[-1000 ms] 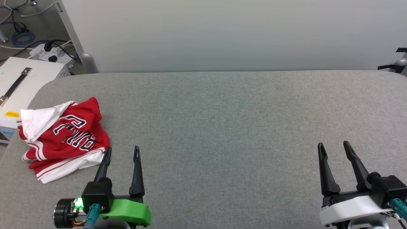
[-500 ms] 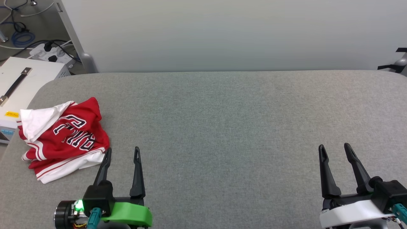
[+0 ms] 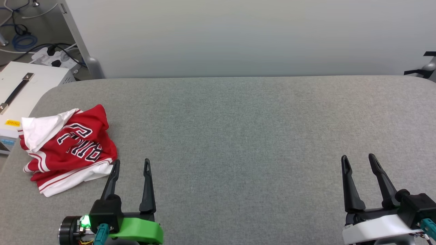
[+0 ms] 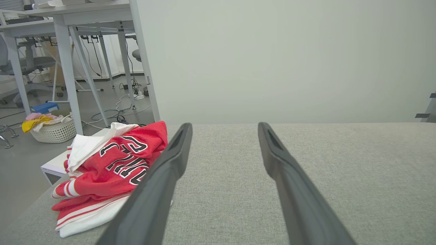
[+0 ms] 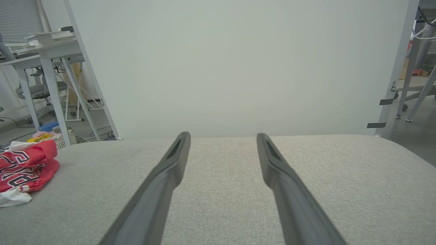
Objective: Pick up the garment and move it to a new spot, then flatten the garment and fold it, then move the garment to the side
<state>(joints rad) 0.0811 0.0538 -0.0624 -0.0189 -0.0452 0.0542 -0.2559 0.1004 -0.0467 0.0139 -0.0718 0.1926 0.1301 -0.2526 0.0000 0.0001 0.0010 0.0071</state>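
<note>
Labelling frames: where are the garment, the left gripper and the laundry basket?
garment [image 3: 80, 144], head view, red lettered front.
left gripper [image 3: 132, 161], head view, midway between fingertips.
laundry basket [image 4: 56, 133], left wrist view, white woven wall.

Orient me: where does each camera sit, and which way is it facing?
Head view: on the head, facing forward and down at the grey fabric table; crumpled red-and-white jersey at left; open left gripper lower left, open right gripper lower right.
Left wrist view: on the left wrist, along its dark fingers across the table toward the pale panel; jersey left of them.
Right wrist view: on the right wrist, same heading along its fingers; jersey at far left.
Shared by both wrist views: jersey, table, panel.
</note>
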